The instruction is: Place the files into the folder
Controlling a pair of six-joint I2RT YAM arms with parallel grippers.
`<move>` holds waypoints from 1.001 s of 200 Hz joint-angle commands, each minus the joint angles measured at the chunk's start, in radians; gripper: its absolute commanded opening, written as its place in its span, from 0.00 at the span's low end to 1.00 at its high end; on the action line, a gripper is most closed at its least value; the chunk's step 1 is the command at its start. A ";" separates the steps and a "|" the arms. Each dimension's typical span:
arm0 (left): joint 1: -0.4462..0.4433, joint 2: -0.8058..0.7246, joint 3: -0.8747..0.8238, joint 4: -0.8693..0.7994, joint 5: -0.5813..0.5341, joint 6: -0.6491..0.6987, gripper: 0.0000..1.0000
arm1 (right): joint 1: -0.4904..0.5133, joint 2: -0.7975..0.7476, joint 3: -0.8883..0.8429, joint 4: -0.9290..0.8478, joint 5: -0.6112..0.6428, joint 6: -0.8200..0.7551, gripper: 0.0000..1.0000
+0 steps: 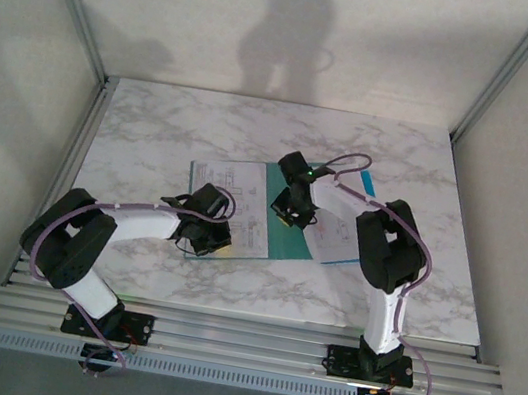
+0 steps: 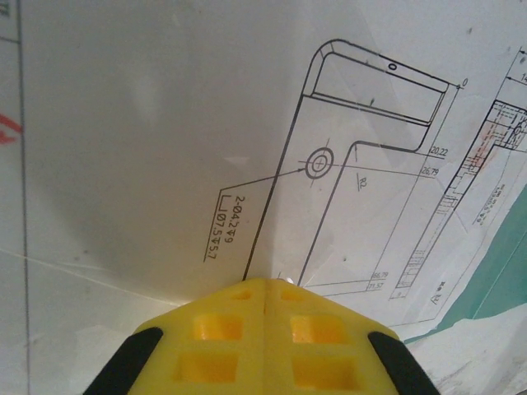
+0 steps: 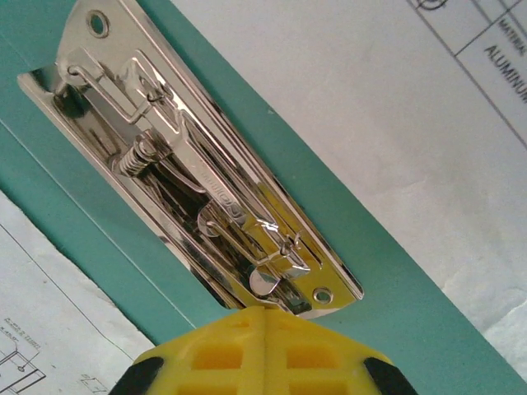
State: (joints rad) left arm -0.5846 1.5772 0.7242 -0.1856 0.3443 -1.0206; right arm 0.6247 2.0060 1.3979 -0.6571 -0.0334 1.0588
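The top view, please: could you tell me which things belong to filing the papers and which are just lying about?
For the job: teal folder, lying open; its metal clip; left sheet; right sheet; left fingers, shut, over the left sheet; right fingers, shut, by the clip.
Just there: marble table; aluminium frame.

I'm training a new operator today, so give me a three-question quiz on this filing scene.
1. True or false: the thin teal-green card folder lies open on the marble table.
2. The right claw points at: A) a stapler, B) the shiny metal spring clip, C) bare marble.
3. Fill in: the left claw and the right claw are both ____.
Key: 1 true; 2 B; 3 shut.
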 commanded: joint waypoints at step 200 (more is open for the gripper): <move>0.067 0.006 -0.113 -0.073 -0.039 -0.054 0.00 | 0.069 0.042 0.292 -0.334 0.281 -0.206 0.06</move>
State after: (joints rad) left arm -0.5411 1.5528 0.6579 -0.0971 0.3931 -1.0740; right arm 0.6968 2.1178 1.6508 -0.9340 0.1806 0.8627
